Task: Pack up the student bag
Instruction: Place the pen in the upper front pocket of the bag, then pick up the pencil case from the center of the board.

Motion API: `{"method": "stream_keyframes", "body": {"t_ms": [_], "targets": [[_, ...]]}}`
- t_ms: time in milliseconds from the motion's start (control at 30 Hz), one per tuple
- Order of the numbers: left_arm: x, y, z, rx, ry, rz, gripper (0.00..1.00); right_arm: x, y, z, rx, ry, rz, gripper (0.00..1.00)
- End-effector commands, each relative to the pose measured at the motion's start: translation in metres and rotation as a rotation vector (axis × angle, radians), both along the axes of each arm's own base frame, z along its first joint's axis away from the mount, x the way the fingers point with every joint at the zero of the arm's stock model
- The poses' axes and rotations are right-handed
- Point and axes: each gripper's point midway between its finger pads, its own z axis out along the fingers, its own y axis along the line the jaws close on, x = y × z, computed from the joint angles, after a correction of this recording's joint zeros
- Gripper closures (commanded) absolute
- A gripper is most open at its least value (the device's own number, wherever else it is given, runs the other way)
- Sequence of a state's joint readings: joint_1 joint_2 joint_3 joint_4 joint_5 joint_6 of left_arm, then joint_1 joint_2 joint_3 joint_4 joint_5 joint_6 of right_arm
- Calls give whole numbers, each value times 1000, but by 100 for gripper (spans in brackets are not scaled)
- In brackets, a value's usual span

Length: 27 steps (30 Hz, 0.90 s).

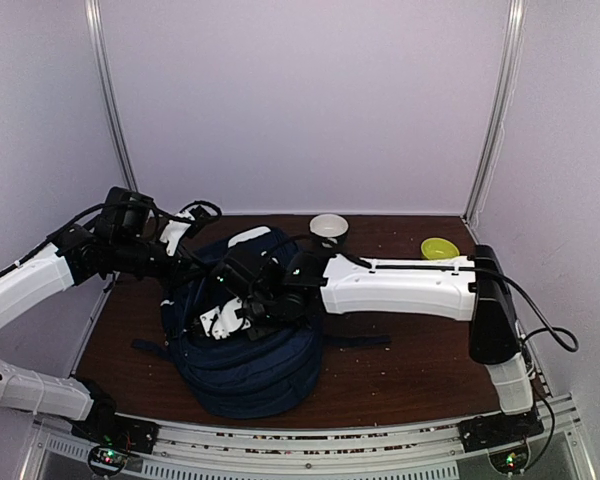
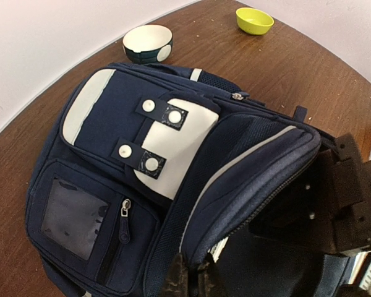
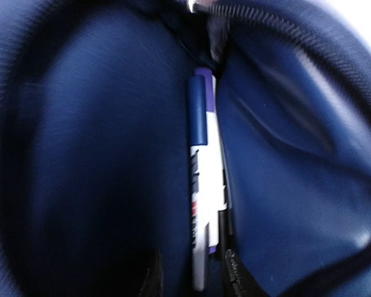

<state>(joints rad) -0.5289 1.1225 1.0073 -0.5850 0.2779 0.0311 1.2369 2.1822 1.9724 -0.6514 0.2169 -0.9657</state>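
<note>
Top: student bag sits mid-table toward the front edge, with the right gripper sunk in its open mouth. Left wrist: left gripper clenched on the bag's zipper rim. Right wrist: inside the bag, fingers parted, markers lying between them.

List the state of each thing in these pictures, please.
student bag: front up, main compartment open.
left tool: shut on the bag's opening edge.
right tool: open, inside the bag.
markers: inside the bag, side by side.
white bowl: upright, empty.
yellow-green bowl: upright, empty.
</note>
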Motion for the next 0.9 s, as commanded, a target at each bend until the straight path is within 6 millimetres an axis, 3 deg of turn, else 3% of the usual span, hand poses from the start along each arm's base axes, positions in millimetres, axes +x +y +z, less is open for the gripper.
{"method": "stream_keyframes", "body": {"t_ms": [0,133,200,300,433,600,633,867], "targets": [[22,1,23,-39,-110,44,100,-43,-19,73,130,175,93,67],[24,2,22,-33,-108,51,100,-90,-60,100,133,341,233,68],[24,2,20,-28,-105,51,100,-97,-82,107,113,403,242,69],[25,2,18,-25,-99,48,100,-89,-116,108,98,463,208,70],[24,0,17,-29,-92,40,100,-56,-152,89,80,463,124,71],[25,1,18,-29,-97,44,100,-9,-186,49,36,481,9,71],[24,0,17,-30,-91,40,100,15,-201,19,-42,489,-35,69],[23,-1,19,-38,-90,36,100,65,-223,-50,-256,470,-107,51]]}}
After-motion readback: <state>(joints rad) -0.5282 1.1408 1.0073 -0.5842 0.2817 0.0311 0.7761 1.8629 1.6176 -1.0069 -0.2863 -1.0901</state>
